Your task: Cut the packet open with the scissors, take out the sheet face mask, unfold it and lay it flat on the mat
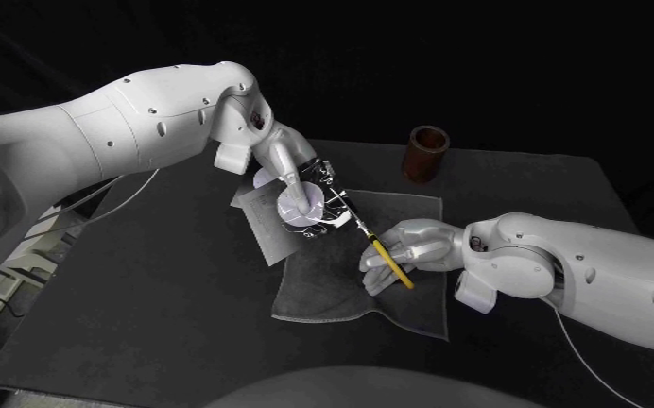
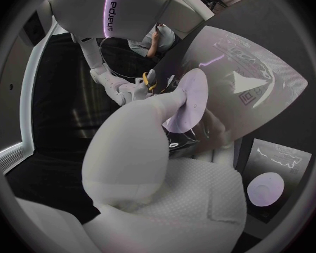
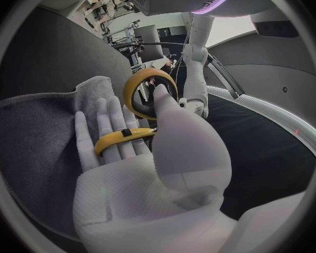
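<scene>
Grey fabric mat in the head view: above its far edge the left hand pinches a shiny silver foil packet, and over its right side the right hand grips yellow-handled scissors. Left wrist view: fingers clamp the packet's edge. Right wrist view: fingers thread the handle loops.

Your head camera looks steeply down on the tabletop. Your wrist cameras sit close behind the left hand and right hand, roughly facing each other. All three views share the scissors.
</scene>
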Available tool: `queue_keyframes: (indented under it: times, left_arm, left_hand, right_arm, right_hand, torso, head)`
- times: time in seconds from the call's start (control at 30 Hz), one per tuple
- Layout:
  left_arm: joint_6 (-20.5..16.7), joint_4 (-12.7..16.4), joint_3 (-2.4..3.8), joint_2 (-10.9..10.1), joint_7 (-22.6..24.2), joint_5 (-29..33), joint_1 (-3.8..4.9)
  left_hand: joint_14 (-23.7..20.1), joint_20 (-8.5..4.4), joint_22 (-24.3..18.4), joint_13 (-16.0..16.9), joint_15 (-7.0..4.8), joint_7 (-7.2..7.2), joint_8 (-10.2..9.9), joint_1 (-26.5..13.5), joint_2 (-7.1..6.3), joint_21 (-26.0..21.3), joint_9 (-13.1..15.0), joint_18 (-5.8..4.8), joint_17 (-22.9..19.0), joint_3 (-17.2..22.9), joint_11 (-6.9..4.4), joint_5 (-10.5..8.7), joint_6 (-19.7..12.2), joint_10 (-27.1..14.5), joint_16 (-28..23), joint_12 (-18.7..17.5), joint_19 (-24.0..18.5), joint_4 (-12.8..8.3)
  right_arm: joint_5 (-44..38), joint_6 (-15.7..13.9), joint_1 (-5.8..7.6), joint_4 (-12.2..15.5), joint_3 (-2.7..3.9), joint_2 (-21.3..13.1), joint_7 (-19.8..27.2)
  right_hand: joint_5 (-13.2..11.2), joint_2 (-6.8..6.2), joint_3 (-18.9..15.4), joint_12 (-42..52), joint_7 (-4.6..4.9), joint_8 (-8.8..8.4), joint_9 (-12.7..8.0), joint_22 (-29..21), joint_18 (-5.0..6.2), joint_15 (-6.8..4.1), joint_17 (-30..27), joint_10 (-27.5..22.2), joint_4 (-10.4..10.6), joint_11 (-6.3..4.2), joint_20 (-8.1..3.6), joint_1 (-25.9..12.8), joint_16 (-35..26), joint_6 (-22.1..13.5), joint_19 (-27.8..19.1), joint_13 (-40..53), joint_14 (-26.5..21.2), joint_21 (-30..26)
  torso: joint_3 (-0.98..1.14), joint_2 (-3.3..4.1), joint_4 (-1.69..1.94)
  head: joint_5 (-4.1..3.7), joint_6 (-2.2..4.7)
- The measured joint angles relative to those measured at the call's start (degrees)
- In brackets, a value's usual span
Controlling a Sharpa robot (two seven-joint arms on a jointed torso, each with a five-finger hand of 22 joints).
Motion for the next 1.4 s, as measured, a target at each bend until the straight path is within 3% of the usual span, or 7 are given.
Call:
queue_keyframes:
  times: [0.1,0.3,0.5,0.87,1.03,1.2,1.4]
  left_arm:
    - [0.0,0.04,0.0,0.03,0.12,0.0,0.0]
    - [0.0,0.05,0.04,0.02,0.27,0.01,0.0]
    - [0.01,0.04,0.0,-0.02,0.34,-0.08,-0.01]
    - [0.02,0.13,-0.02,-0.06,0.32,-0.37,-0.04]
    - [0.02,0.11,-0.03,-0.06,0.32,-0.4,-0.04]
    - [0.03,-0.07,-0.03,-0.09,0.32,-0.42,-0.04]
    - [0.03,-0.2,-0.03,-0.2,0.36,-0.52,-0.04]
  left_hand:
    - [0.0,0.0,0.0,0.0,0.0,0.0,0.11,0.0,0.0,0.0,0.0,0.0,0.0,0.0,0.02,0.0,0.0,-0.02,0.0,-0.03,0.0,0.0]
    - [0.15,0.0,-0.01,0.0,-0.15,0.0,0.25,0.0,0.0,0.0,0.0,-0.01,-0.01,0.0,0.09,-0.01,0.0,-0.09,0.0,-0.03,0.0,0.0]
    - [0.16,0.0,-0.01,-0.01,-0.15,0.08,0.26,0.0,0.0,0.0,0.0,-0.05,-0.02,-0.01,0.09,-0.01,-0.09,-0.09,0.0,-0.03,0.0,0.0]
    - [0.15,0.0,0.04,-0.01,-0.13,0.08,0.24,-0.17,0.17,0.27,0.0,-0.12,0.05,0.17,-0.13,-0.04,-0.1,0.13,0.0,-0.05,0.0,0.19]
    - [0.13,0.0,0.04,0.04,-0.11,0.01,0.22,-0.24,0.23,0.27,0.0,-0.25,0.05,0.17,-0.13,-0.06,-0.18,0.13,0.0,-0.05,0.0,0.19]
    - [0.13,0.0,0.04,0.04,-0.11,0.0,0.18,-0.24,0.22,0.27,0.0,-0.44,0.05,0.17,-0.12,-0.21,-0.18,0.15,0.0,0.15,0.0,0.19]
    - [0.12,0.0,0.03,0.04,-0.1,0.0,0.1,-0.25,0.21,0.27,0.0,-0.48,0.05,0.33,0.07,0.0,-0.19,0.34,0.0,0.15,0.0,0.02]
  right_arm:
    - [0.01,-0.25,0.01,-0.05,0.0,-0.03,-0.01]
    - [-0.07,-0.85,0.01,-0.33,-0.03,-0.21,-0.28]
    - [-0.21,-1.5,0.04,-0.36,0.02,-0.19,-0.37]
    - [-0.82,-2.45,0.09,-0.06,0.06,-0.16,-0.4]
    - [-1.35,-2.56,0.09,0.24,0.06,-0.32,-0.59]
    - [-1.85,-2.58,0.09,1.5,0.04,-1.12,-0.71]
    - [-1.92,-3.54,0.07,4.15,0.01,-2.88,0.45]
  right_hand:
    - [0.0,1.23,-0.16,1.9,-0.17,1.58,-0.23,0.55,0.01,-1.6,0.48,3.95,0.15,-1.66,-0.55,0.94,2.52,3.52,3.79,0.21,4.81,1.14]
    - [0.0,4.05,0.66,4.24,-3.73,5.68,1.89,1.53,0.02,-5.12,2.66,10.79,0.97,-4.32,-3.05,3.01,6.81,8.55,9.09,1.48,13.56,4.0]
    - [0.0,5.36,2.97,6.74,-6.67,11.94,8.07,2.65,0.03,-8.18,6.48,17.46,3.28,-6.91,-5.89,3.58,10.49,10.51,15.77,4.31,20.35,7.45]
    - [-0.01,6.3,7.22,11.4,-8.78,19.85,16.93,3.11,0.0,-11.09,12.99,20.67,7.36,-9.14,-8.0,2.71,14.27,11.25,21.07,10.89,25.33,9.46]
    - [-0.01,5.23,7.14,6.45,-6.62,13.8,15.87,2.23,-0.01,-8.69,13.25,17.6,9.07,-8.66,-7.07,3.11,10.51,7.0,19.45,10.4,19.77,8.06]
    - [0.0,-0.53,5.03,-1.52,-0.58,0.02,7.84,0.45,-0.06,-3.72,10.56,7.88,10.96,-3.16,-3.29,3.57,3.54,-1.05,14.12,6.98,10.1,4.62]
    - [0.0,-1.2,5.97,-3.37,-0.12,-5.32,2.11,0.3,-0.03,-3.9,9.5,8.71,8.67,-3.14,-2.82,7.84,3.06,0.8,13.39,4.83,12.2,4.13]
  torso:
    - [-0.02,-0.01,-0.01]
    - [-0.02,-0.01,-0.01]
    - [-0.04,-0.02,0.01]
    - [-0.06,-0.02,0.03]
    - [-0.06,-0.01,0.03]
    - [-0.05,-0.01,0.04]
    - [-0.03,0.0,0.04]
  head:
    - [-0.04,-0.05]
    - [-0.16,-0.23]
    - [-0.42,-0.29]
    - [-0.71,-0.25]
    - [-0.71,-0.07]
    - [-0.68,0.13]
    - [-0.68,0.36]
